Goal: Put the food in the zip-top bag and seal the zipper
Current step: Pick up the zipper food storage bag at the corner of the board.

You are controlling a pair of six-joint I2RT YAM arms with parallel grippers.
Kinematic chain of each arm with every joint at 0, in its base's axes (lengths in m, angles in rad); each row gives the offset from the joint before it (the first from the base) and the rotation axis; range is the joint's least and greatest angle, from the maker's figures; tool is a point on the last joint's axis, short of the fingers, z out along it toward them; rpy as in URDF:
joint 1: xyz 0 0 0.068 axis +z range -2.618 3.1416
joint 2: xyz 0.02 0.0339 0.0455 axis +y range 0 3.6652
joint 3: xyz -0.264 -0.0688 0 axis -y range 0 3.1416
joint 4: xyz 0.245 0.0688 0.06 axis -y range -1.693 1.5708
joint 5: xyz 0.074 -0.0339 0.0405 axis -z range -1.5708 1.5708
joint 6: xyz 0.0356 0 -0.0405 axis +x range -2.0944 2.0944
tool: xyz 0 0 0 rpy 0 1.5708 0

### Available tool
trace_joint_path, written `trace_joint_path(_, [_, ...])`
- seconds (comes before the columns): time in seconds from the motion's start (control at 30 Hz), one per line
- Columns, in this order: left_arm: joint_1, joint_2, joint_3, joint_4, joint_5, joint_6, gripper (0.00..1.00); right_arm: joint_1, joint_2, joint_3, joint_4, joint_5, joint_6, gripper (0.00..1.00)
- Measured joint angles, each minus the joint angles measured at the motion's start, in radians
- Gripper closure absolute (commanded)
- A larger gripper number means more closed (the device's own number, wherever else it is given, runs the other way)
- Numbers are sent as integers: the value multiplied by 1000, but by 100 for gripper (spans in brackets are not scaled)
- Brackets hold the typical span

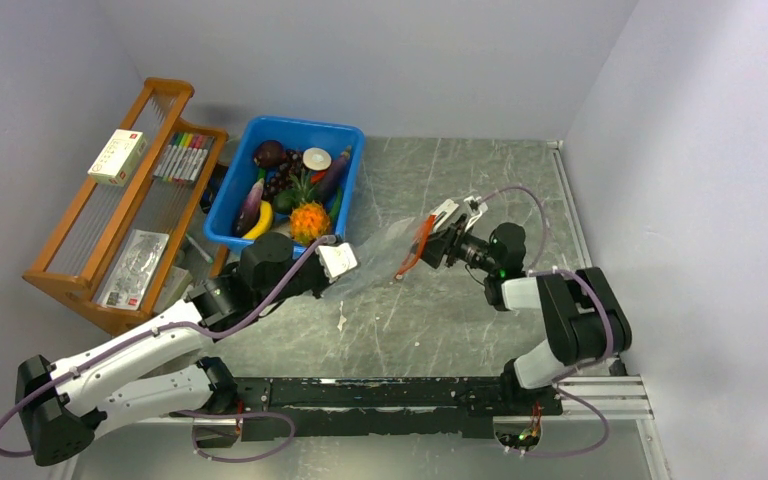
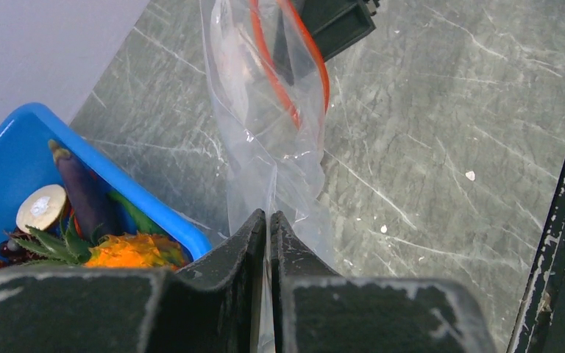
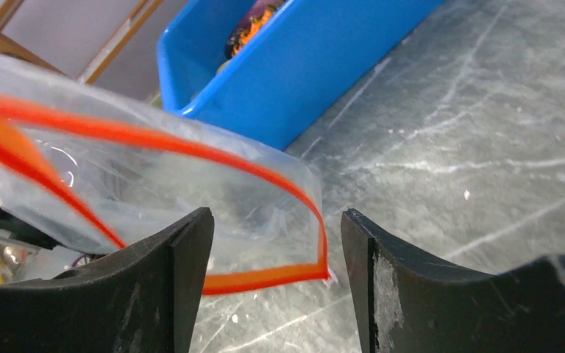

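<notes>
Bag [image 1: 380, 252] stretches between my two arms. My left arm reaches forward, its tool [image 2: 268, 220] pinched tight on the bag's bottom edge. My right arm folds back leftward, its tool [image 3: 276, 243] spread wide with the zipper [image 3: 265, 276] in the gap. The tabletop [image 1: 440, 320] is grey marble, the walls pale. The far-left blue bin [image 1: 228, 195] holds a pineapple [image 1: 308, 220], eggplant [image 1: 250, 208] and grapes [image 1: 278, 182].

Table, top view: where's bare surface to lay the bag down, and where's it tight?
Free: the far stretch between the blue bin and the right wall; also the near strip between the zip-top bag and the arms' base rail. Crowded: left side, where bin, wooden rack and left gripper sit close.
</notes>
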Motion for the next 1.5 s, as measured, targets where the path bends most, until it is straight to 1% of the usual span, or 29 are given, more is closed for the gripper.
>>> trace_joint_path(0.13, [0,-2,-4,-3,-2,0,93,12,117,22,188,-40,74,43])
trace_joint_path(0.17, [0,-2,-4,-3,-2,0,93,18,140,15,240,-45,92,47])
trace_joint_path(0.27, [0,-5,-8,-2,-2,0,93,39,188,12,328,-61,123,68])
trace_joint_path(0.4, [0,-6,-13,-5,-14,0,93,50,209,-3,385,-64,162,91])
trace_joint_path(0.43, [0,-6,-13,-5,-24,0,93,50,201,-10,387,-61,167,100])
trace_joint_path(0.47, [0,-6,-13,-5,-32,-1,91,50,190,-14,382,-58,168,100])
trace_joint_path(0.53, [0,-8,-13,-5,-61,-6,85,50,147,-18,348,-51,165,100])
trace_joint_path(0.57, [0,-11,-13,-4,-75,-10,79,50,108,-19,315,-46,162,100])
trace_joint_path(0.6, [0,-18,-13,-4,-91,-18,70,50,74,-19,293,-40,153,100])
trace_joint_path(0.63, [0,-25,-13,-4,-102,-24,60,50,22,-19,246,-31,138,100])
trace_joint_path(0.67, [0,-39,-13,-4,-119,-42,53,50,-37,-19,190,-16,121,100])
trace_joint_path(0.7, [0,-51,-13,-3,-130,-50,49,52,-92,-16,137,-2,103,100])
trace_joint_path(0.83, [0,-90,11,-4,-177,-122,39,62,-277,24,-94,63,50,100])
trace_joint_path(0.93, [0,-89,64,-14,-215,-192,33,65,-362,59,-255,94,31,100])
trace_joint_path(1.1, [0,-60,224,-72,-306,-364,27,70,-478,199,-682,228,-2,100])
trace_joint_path(1.23, [-1,-61,286,-89,-326,-470,26,70,-539,341,-970,329,-31,100])
trace_joint_path(1.37, [-1,-73,285,-89,-325,-520,26,70,-579,440,-1176,423,-48,100])
trace_joint_path(1.43, [-1,-82,272,-83,-319,-528,25,70,-591,471,-1247,459,-51,100])
trace_joint_path(1.5, [-1,-86,259,-79,-313,-539,22,70,-594,493,-1295,472,-50,100])
